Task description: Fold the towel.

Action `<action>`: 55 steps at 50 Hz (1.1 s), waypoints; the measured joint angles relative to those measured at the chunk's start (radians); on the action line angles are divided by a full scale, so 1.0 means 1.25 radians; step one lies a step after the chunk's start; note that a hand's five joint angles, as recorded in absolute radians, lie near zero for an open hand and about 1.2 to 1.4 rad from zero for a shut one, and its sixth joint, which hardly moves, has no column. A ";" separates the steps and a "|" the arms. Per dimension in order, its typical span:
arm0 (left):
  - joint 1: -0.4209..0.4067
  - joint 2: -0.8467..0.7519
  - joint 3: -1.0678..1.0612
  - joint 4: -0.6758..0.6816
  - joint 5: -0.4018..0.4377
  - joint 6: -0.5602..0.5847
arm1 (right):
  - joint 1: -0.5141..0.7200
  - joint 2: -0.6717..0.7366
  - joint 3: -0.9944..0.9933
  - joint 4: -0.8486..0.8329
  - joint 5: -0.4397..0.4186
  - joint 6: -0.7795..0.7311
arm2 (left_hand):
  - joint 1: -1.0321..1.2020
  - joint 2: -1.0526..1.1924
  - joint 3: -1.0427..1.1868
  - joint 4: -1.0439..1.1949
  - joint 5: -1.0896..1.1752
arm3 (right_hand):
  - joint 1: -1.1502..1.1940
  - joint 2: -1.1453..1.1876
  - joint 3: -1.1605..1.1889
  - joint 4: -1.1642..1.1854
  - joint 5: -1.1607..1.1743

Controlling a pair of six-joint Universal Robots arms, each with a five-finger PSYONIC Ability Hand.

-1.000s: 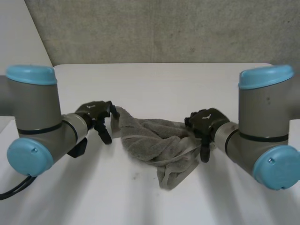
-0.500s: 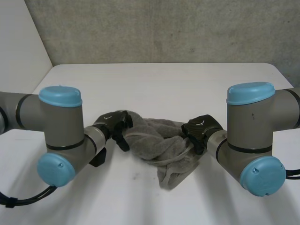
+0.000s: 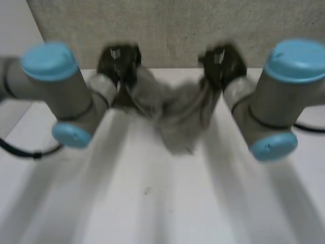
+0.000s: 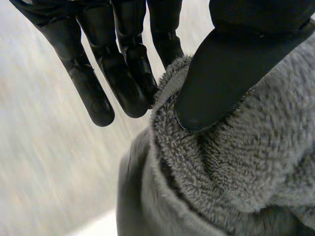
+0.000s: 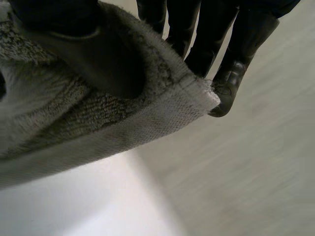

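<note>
Towel (image 3: 175, 109) hangs above the desk (image 3: 152, 203) toward 12 o'clock, left hand (image 3: 118, 60) at its 9 o'clock, right hand (image 3: 222, 62) at 3.

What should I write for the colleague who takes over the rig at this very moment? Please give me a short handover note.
The left hand is shut on the towel, pinching an edge between thumb and fingers.
The right hand is shut on the towel, pinching a corner.
The towel sags bunched between the two raised hands, over the far part of the table.
Done: both ends are gripped.
Left: spread the towel out, make the fold, lay it down and release.
</note>
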 measured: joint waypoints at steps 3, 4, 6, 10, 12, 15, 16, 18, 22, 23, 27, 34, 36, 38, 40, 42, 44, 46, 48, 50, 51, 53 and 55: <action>0.001 0.054 0.067 0.051 -0.004 0.033 | -0.001 -0.065 -0.007 -0.196 0.003 -0.013 | 0.000 0.001 0.001 0.000 0.000 | 0.000 0.000 0.000 0.000 0.000; 0.002 0.067 0.074 0.067 -0.006 0.036 | -0.002 -0.077 -0.003 -0.230 0.003 -0.014 | 0.000 0.001 0.001 0.001 0.000 | 0.000 0.000 0.000 0.000 0.000; 0.003 0.098 0.081 0.103 -0.011 0.042 | -0.001 -0.118 0.023 -0.333 0.002 -0.017 | 0.000 0.002 0.001 0.001 0.000 | 0.000 0.000 0.000 0.000 0.000; 0.009 0.155 0.032 0.149 -0.020 0.045 | 0.002 -0.175 0.096 -0.437 -0.001 -0.023 | 0.000 0.002 0.001 0.001 0.001 | 0.000 0.000 0.000 0.000 0.000; 0.012 0.176 -0.021 0.145 -0.022 0.045 | 0.003 -0.188 0.140 -0.426 -0.006 -0.026 | 0.000 0.002 0.001 0.001 0.001 | 0.000 0.000 0.000 0.000 0.000; 0.015 0.193 -0.119 0.108 -0.021 0.046 | 0.003 -0.190 0.186 -0.368 -0.016 -0.029 | 0.000 0.002 0.001 0.001 0.001 | 0.000 0.000 0.000 0.000 0.000; 0.016 0.194 -0.138 0.100 -0.021 0.046 | 0.003 -0.189 0.194 -0.353 -0.019 -0.030 | 0.000 0.002 0.001 0.001 0.001 | 0.000 0.000 0.000 0.000 0.000; 0.015 0.199 -0.228 0.057 -0.020 0.047 | 0.001 -0.175 0.231 -0.281 -0.033 -0.031 | 0.000 0.002 0.001 0.001 0.002 | 0.000 0.000 0.000 0.000 0.000; 0.011 0.193 -0.383 -0.009 -0.018 0.048 | -0.003 -0.129 0.298 -0.146 -0.053 -0.034 | 0.000 0.003 0.001 0.001 0.004 | 0.000 0.000 0.000 0.000 0.000; 0.010 0.188 -0.420 -0.023 -0.017 0.048 | -0.004 -0.117 0.312 -0.119 -0.057 -0.034 | 0.000 0.003 0.001 0.001 0.004 | 0.001 0.000 0.000 0.000 0.000; 0.001 0.162 -0.535 -0.058 -0.017 0.048 | -0.012 -0.074 0.371 -0.025 -0.063 -0.038 | 0.000 0.003 0.001 0.001 0.004 | 0.001 0.000 0.000 0.000 0.000; -0.020 0.164 -0.617 -0.080 -0.020 0.045 | -0.053 -0.074 0.463 0.058 -0.065 -0.043 | 0.000 0.003 0.001 0.001 0.004 | 0.001 0.000 0.000 0.000 0.000; -0.022 0.184 -0.625 -0.084 -0.021 0.044 | -0.068 -0.098 0.489 0.063 -0.066 -0.040 | 0.000 0.003 0.001 0.001 0.004 | 0.001 0.000 0.000 0.000 0.000; -0.022 0.201 -0.630 -0.085 -0.021 0.042 | -0.081 -0.123 0.511 0.063 -0.067 -0.038 | 0.000 0.003 0.001 0.001 0.004 | 0.001 0.000 0.000 0.000 0.000; -0.023 0.223 -0.636 -0.086 -0.022 0.040 | -0.094 -0.155 0.537 0.061 -0.068 -0.036 | 0.000 0.003 0.001 0.001 0.004 | 0.001 0.000 0.000 0.000 0.000; -0.023 0.243 -0.642 -0.086 -0.023 0.039 | -0.104 -0.178 0.557 0.059 -0.069 -0.034 | 0.000 0.003 0.001 0.001 0.004 | 0.001 0.000 0.000 0.000 0.000; -0.024 0.263 -0.650 -0.086 -0.023 0.038 | -0.112 -0.201 0.580 0.057 -0.070 -0.034 | 0.000 0.003 0.001 0.001 0.004 | 0.001 0.000 0.000 0.000 0.000; -0.025 0.278 -0.659 -0.086 -0.023 0.037 | -0.116 -0.216 0.596 0.057 -0.071 -0.034 | 0.000 0.003 0.001 0.001 0.004 | 0.001 0.000 0.000 0.000 0.000; -0.028 0.293 -0.670 -0.085 -0.023 0.036 | -0.118 -0.231 0.612 0.058 -0.071 -0.037 | 0.000 0.003 0.001 0.001 0.004 | 0.001 0.000 0.000 0.000 0.000; -0.034 0.306 -0.680 -0.084 -0.022 0.036 | -0.121 -0.250 0.629 0.059 -0.071 -0.041 | 0.000 0.003 0.002 0.001 0.004 | 0.001 0.000 0.000 0.000 0.000; -0.037 0.310 -0.684 -0.085 -0.022 0.036 | -0.122 -0.256 0.634 0.060 -0.071 -0.043 | 0.000 0.003 0.001 0.001 0.004 | 0.001 0.000 0.000 0.000 0.000; -0.047 0.320 -0.694 -0.084 -0.022 0.035 | -0.127 -0.273 0.648 0.061 -0.071 -0.049 | 0.000 0.003 0.001 0.001 0.004 | 0.001 0.000 0.000 0.000 0.000; -0.057 0.325 -0.702 -0.084 -0.022 0.035 | -0.131 -0.288 0.659 0.061 -0.070 -0.056 | 0.000 0.002 0.001 0.000 0.004 | -0.004 -0.002 -0.003 -0.004 -0.006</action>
